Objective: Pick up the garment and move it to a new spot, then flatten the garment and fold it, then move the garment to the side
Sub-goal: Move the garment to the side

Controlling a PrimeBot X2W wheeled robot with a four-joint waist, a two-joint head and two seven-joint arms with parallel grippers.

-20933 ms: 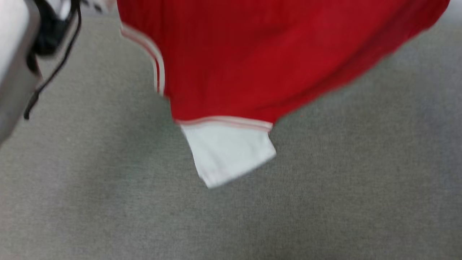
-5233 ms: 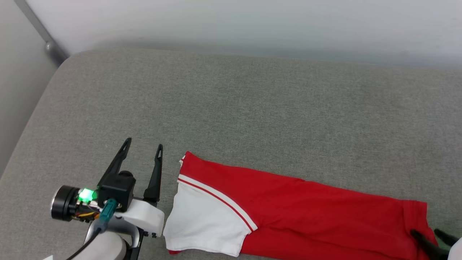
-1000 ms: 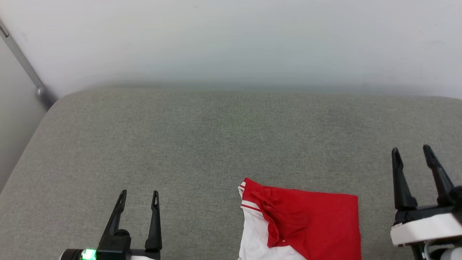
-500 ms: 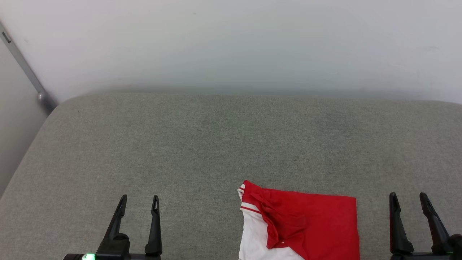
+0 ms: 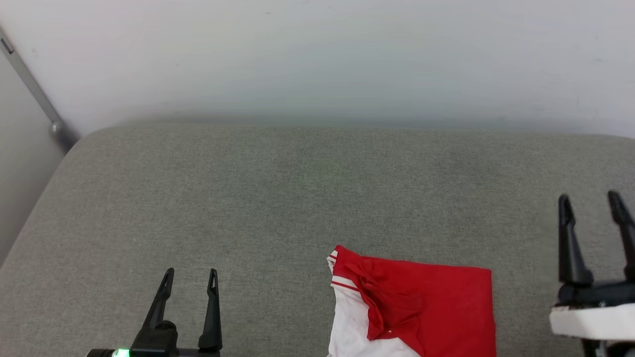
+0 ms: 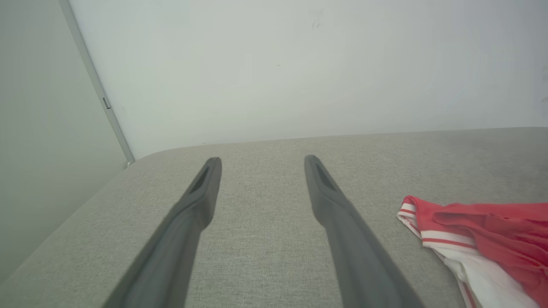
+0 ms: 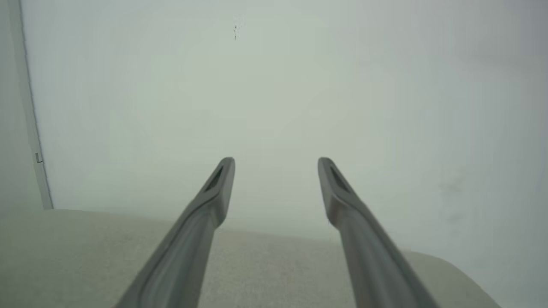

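The garment (image 5: 426, 307) lies folded into a compact red block on the grey cushion, a white sleeve with striped trim showing at its lower left; its near part runs off the bottom edge of the head view. No letters or number show. My left gripper (image 5: 191, 273) stands open at the lower left, well apart from the garment, with nothing between its fingers. In the left wrist view the garment (image 6: 483, 231) sits to the right of the left gripper (image 6: 262, 161). My right gripper (image 5: 590, 201) is open and empty at the right edge, raised clear of the cloth. Its wrist view has the right gripper (image 7: 276, 161) facing the wall.
The grey cushioned surface (image 5: 278, 198) spreads wide behind and left of the garment. A pale wall (image 5: 317, 59) rises along its far edge. A grey rail (image 5: 30, 84) runs down the wall corner at the far left, by the cushion's rounded corner.
My right gripper has come down and opened. The left gripper has also come down and opened, and the garment, held up before, now lies folded. The head view shifted.
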